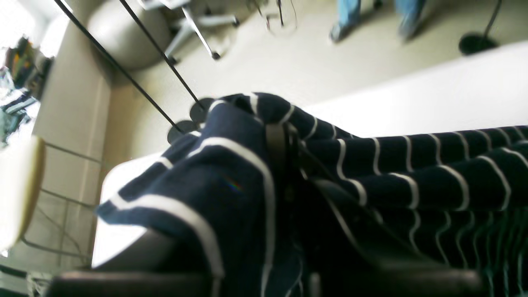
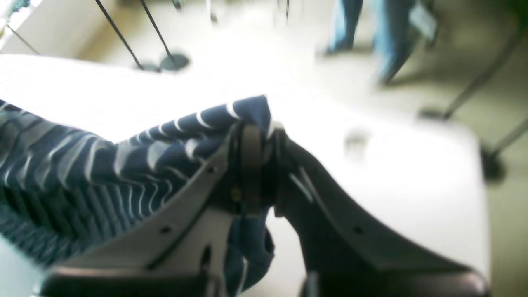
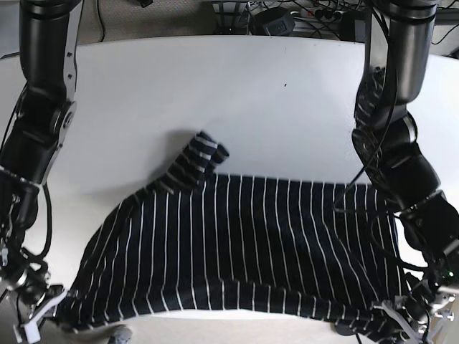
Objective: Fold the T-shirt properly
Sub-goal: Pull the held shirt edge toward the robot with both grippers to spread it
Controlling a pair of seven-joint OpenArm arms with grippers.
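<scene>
Soft matt knit T-shirt [image 3: 237,251] (navy, thin white stripes), smooth white table [image 3: 215,93], matt plastic fingers [image 2: 251,165]

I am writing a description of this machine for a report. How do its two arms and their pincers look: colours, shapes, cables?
Both arms are dark cylindrical segments with grey metallic joints, and thin black cables run loose along them. The right pincer has two dark fingers with small holes, both curved and tapering. The left pincer looks black; its details are too dark to tell.
</scene>
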